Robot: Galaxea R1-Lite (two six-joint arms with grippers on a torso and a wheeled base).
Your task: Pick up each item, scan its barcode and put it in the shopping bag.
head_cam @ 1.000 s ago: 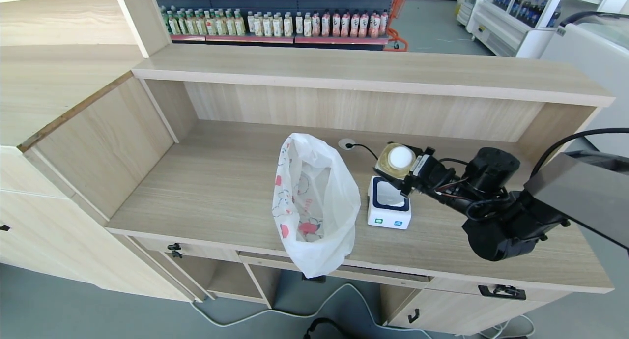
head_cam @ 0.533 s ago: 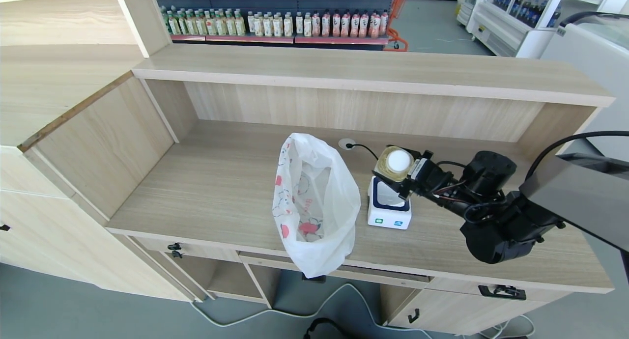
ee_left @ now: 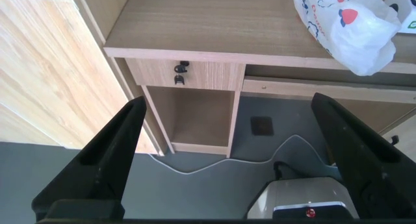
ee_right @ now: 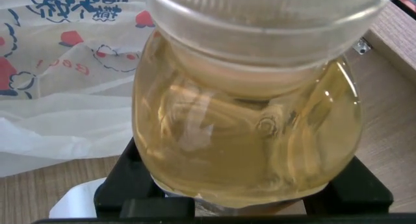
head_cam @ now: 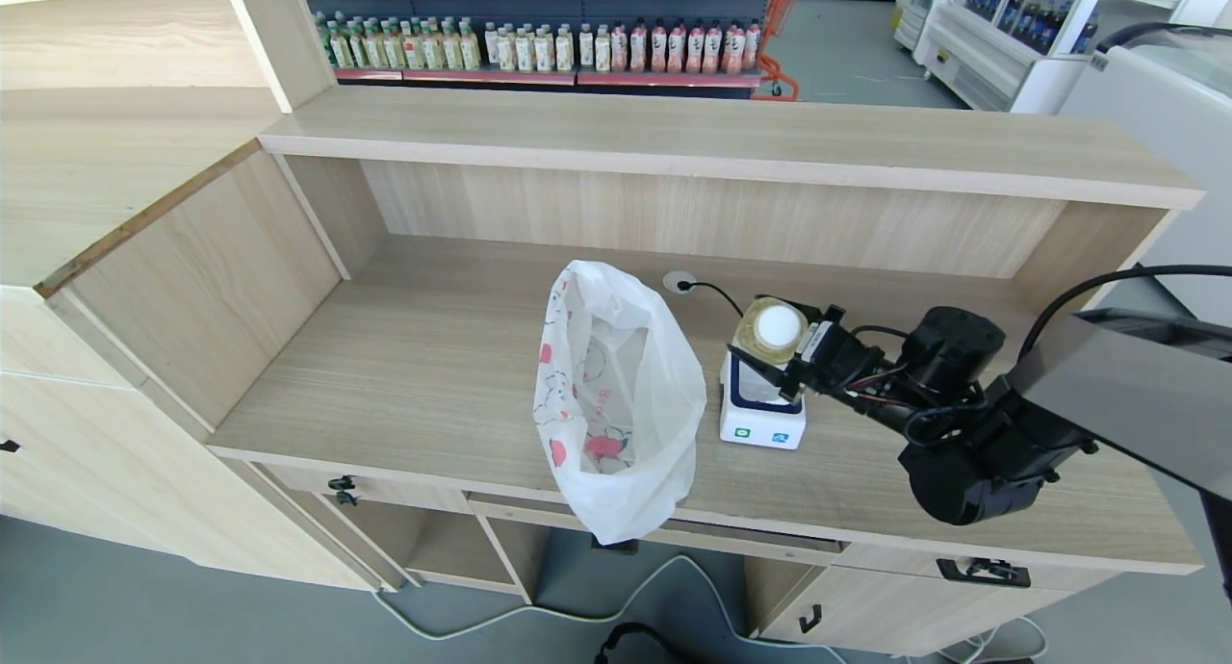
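While clamping drink bottle [head_cam: 776, 329] in right pincer [head_cam: 782, 352] above scanner [head_cam: 760, 421], over middle of counter [head_cam: 433, 356] beside shopping bag [head_cam: 616, 395]: could slip on round wall, knock scanner, or miss barcode if turned away. Spread wide, holding nothing, at left pincer [ee_left: 235, 143].

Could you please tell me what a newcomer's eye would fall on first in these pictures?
The right gripper, jaws shut on a white-capped bottle of yellowish liquid, holds it over the white scanner on the wooden counter. To the scanner's left, an open white shopping bag with red prints sags over the counter's front edge.
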